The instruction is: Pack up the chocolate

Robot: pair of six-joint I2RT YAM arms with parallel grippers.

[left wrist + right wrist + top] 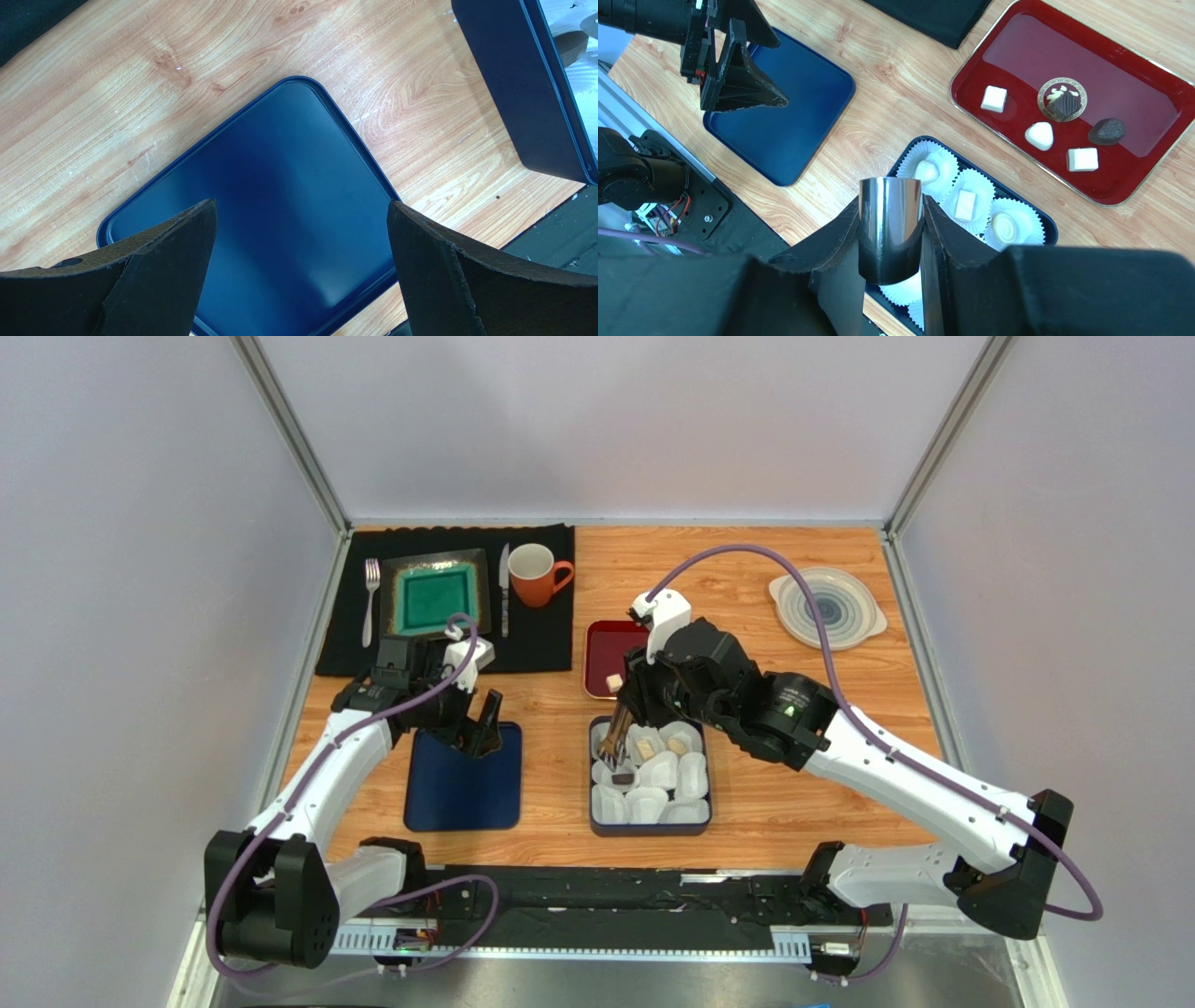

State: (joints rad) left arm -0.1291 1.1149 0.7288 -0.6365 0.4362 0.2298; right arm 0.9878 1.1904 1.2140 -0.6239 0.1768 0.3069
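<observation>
Reaching over the blue box (651,830), right gripper (890,210) clamps metal tongs; left gripper (302,210) hangs spread above the lid (267,161). Right wrist view alone resolves five chocolates (1039,135), red tray (1032,56), one o'clock.

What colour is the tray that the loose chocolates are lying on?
The tray is a glossy dark red. It shows best in the right wrist view.

Pale grey walls (140,546), wooden table (786,574)
</observation>
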